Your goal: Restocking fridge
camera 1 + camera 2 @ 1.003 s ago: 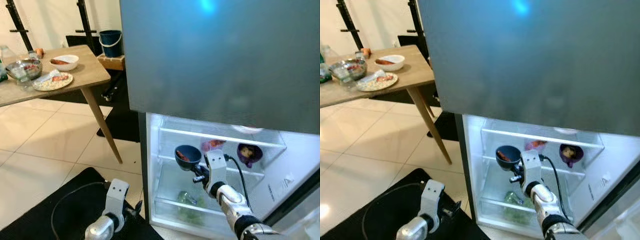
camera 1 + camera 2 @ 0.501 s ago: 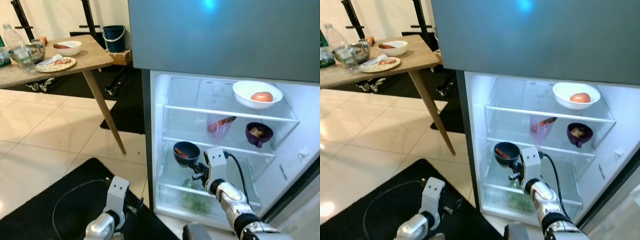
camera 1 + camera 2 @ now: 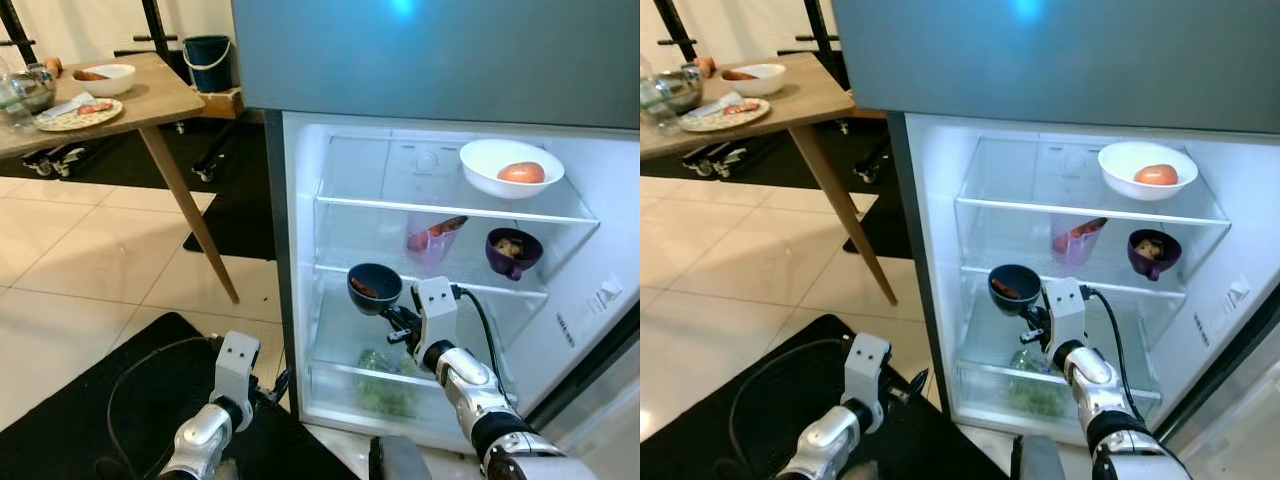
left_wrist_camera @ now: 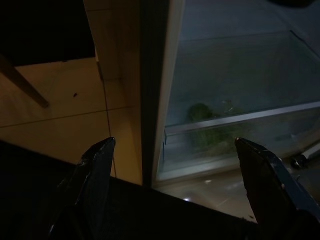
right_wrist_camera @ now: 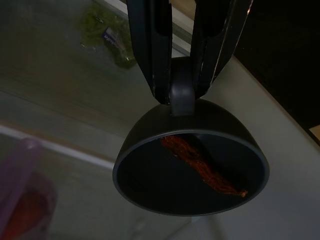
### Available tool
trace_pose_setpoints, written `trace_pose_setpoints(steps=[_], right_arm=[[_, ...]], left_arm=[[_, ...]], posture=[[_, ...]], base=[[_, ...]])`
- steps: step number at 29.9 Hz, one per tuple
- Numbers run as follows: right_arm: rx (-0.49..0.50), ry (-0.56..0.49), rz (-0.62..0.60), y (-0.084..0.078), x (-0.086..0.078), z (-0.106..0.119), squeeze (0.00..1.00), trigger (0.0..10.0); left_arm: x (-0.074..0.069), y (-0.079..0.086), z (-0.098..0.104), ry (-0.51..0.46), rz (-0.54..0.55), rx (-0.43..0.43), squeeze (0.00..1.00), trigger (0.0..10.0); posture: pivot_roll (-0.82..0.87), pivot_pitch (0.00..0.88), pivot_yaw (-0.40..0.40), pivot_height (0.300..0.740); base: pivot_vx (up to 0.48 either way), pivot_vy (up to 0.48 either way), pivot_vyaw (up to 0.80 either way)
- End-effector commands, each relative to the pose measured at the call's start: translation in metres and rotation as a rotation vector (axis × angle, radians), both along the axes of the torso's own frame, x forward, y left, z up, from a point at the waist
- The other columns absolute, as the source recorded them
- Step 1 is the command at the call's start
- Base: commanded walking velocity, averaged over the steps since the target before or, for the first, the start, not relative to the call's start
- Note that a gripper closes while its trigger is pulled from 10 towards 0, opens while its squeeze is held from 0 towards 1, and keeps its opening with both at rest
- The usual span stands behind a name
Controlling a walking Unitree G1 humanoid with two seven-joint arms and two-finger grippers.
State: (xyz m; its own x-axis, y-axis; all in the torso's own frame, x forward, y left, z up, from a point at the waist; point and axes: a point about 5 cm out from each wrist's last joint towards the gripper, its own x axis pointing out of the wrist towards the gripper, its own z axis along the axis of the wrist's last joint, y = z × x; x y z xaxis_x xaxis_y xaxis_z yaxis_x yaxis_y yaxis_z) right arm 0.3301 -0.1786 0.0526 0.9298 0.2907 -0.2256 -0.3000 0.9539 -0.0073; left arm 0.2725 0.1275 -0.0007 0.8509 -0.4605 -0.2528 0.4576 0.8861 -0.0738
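Evidently the robot was midway through loading a shelf. The right gripper (image 5: 182,75) had its two black fingers pinched on the stub handle of a dark bowl (image 3: 374,288), which hung just right of the frame's centre in the left eye view, in front of the middle shelf's edge. Held by the handle, the bowl stayed roughly level, so the reddish strip of food (image 5: 202,167) lay in its bottom rather than sliding out.

Inside the open fridge (image 3: 300,260), the top glass shelf in the upper right carried a white bowl (image 3: 511,168) with an orange-red item in it. Below it stood a pink container (image 3: 429,238) and a purple bowl (image 3: 513,251), side by side but apart; the bare shelf to their left looked like the likely spot for the dark bowl. Greens (image 3: 385,380) lay in the bottom drawer.

The left gripper (image 4: 177,165) hung low at the lower left, over the black mat (image 3: 90,410), fingers spread wide and holding nothing, presumably kept out of the way. The wooden table (image 3: 150,100) in the upper left held more dishes.
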Motion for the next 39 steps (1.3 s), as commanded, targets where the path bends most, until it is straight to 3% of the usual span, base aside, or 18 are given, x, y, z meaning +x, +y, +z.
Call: trace_pose_setpoints(steps=[1, 9, 19, 23, 29, 30, 39], right_arm=[[-0.006, -0.043, 0.023, 0.002, 0.006, 0.01, 0.0, 10.0], [0.004, -0.096, 0.031, 0.002, 0.011, 0.021, 0.0, 10.0], [0.012, -0.199, 0.055, 0.003, 0.023, 0.046, 0.0, 10.0], [0.008, -0.238, 0.069, 0.005, 0.029, 0.059, 0.0, 10.0], [0.009, -0.248, 0.073, 0.005, 0.031, 0.063, 0.0, 10.0], [-0.006, -0.243, 0.075, 0.006, 0.032, 0.063, 0.0, 10.0], [-0.073, -0.211, 0.023, 0.004, 0.039, 0.066, 0.0, 10.0]], left_arm=[[0.004, -0.005, 0.006, -0.036, -0.003, -0.02, 0.0, 10.0], [0.004, -0.008, 0.008, -0.058, -0.022, -0.024, 0.0, 10.0], [0.012, -0.019, 0.028, -0.176, -0.09, -0.074, 0.0, 10.0], [0.013, -0.026, 0.04, -0.25, -0.166, -0.094, 0.0, 10.0], [0.014, -0.024, 0.048, -0.298, -0.166, -0.099, 0.0, 10.0], [0.015, -0.02, 0.055, -0.337, -0.157, -0.107, 0.0, 10.0], [0.015, -0.012, 0.064, -0.381, -0.145, -0.112, 0.0, 10.0]], posture=[[-0.1, 0.0, 0.005, 0.555], [-0.1, 0.001, 0.003, 0.54], [-0.09, 0.012, 0.0, 0.54], [-0.09, 0.012, 0.002, 0.54], [-0.08, 0.013, 0.006, 0.54], [-0.08, 0.016, 0.003, 0.54], [-0.06, 0.04, 0.0, 0.54]], base=[[0.0, 0.0, 0.0], [0.0, 0.0, 0.0], [0.0, 0.0, 0.0], [0.0, 0.0, 0.0], [0.0, 0.0, 0.0], [0.0, 0.0, 0.0], [0.0, 0.0, 0.0]])
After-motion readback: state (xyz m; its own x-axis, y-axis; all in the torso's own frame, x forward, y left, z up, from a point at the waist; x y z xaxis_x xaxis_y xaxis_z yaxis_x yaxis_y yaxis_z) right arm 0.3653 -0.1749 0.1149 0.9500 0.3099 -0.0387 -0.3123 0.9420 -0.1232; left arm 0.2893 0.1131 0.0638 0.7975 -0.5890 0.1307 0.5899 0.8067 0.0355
